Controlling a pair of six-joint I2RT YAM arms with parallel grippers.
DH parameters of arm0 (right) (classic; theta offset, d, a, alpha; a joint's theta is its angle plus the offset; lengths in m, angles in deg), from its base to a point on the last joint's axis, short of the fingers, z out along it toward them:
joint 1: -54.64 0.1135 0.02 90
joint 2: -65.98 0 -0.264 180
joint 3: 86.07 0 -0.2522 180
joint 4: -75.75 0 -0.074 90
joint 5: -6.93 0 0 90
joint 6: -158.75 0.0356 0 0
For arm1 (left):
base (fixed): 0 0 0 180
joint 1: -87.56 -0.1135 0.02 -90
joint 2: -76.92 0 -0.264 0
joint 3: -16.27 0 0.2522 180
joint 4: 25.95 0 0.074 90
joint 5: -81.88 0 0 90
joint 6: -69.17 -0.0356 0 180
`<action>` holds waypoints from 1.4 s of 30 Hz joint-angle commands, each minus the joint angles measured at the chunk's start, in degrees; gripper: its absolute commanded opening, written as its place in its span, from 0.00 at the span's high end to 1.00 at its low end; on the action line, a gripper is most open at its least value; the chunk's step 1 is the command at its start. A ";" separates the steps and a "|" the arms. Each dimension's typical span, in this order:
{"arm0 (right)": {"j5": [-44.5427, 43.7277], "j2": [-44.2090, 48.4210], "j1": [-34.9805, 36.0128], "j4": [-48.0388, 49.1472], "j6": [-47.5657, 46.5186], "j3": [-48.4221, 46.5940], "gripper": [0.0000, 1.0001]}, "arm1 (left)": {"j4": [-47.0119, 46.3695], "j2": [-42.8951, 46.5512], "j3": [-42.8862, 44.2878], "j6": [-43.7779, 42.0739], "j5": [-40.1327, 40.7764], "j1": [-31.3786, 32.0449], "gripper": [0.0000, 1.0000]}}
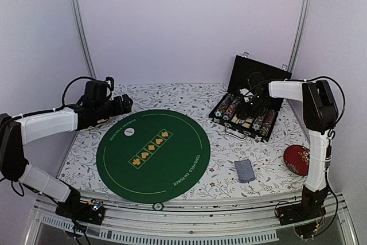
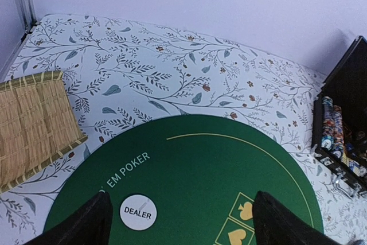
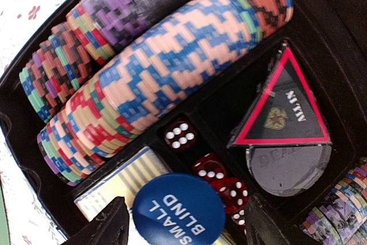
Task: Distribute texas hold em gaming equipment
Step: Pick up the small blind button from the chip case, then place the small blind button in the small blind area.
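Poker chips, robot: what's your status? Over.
Left gripper open, empty, near dealer button. Right gripper open over chip case, blue small blind button lying between the jaws, ungripped. Nothing blocking.

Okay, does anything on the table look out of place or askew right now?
Nothing spilled or damaged. The card deck lies off the green mat, askew on the tablecloth. In the open case, the blue small blind button lies loose over the slots beside the dice, between the fingers of the open right gripper.

Floral-cloth table (image 1: 229, 147) — green poker mat (image 1: 172, 164), open chip case (image 1: 243, 70), card deck (image 1: 245, 171), red disc (image 1: 296, 159), bamboo mat (image 2: 31, 124).
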 commanded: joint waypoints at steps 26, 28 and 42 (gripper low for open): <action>6.44 6.22 0.65 -0.30 0.85 5.07 0.59 | -0.13 -1.22 1.18 -0.99 0.21 0.41 0.13; 6.27 6.55 0.98 -0.62 0.66 4.89 0.57 | -0.11 -1.59 1.65 -1.07 -0.15 0.46 0.13; -2.56 7.90 0.85 -1.21 2.39 2.67 0.59 | 0.11 -1.38 2.01 -1.18 -0.47 0.41 0.13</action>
